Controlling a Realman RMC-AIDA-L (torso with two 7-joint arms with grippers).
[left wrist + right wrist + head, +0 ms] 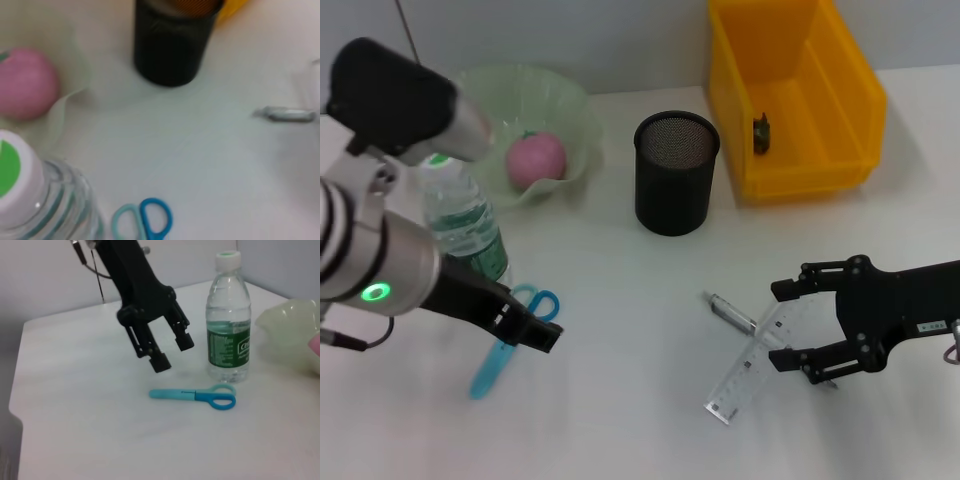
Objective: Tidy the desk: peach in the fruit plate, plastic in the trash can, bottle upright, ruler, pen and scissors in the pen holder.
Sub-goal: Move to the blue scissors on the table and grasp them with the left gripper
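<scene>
The peach [535,160] lies in the pale green fruit plate [575,105]. The clear bottle [468,225] stands upright by my left arm. Blue scissors [510,340] lie flat in front of it. My left gripper [542,332] hovers open above the scissors' blades, and it also shows as the left gripper [172,352] in the right wrist view, with nothing between its fingers. A silver pen [730,312] and a clear ruler [748,372] lie crossed at the right. My right gripper [782,325] stands open at their right ends. The black mesh pen holder [676,190] is empty.
The yellow bin [850,85] stands at the back right with a small dark scrap [761,133] inside; I cannot tell whether that is the plastic. Bare white table lies between the scissors and the pen.
</scene>
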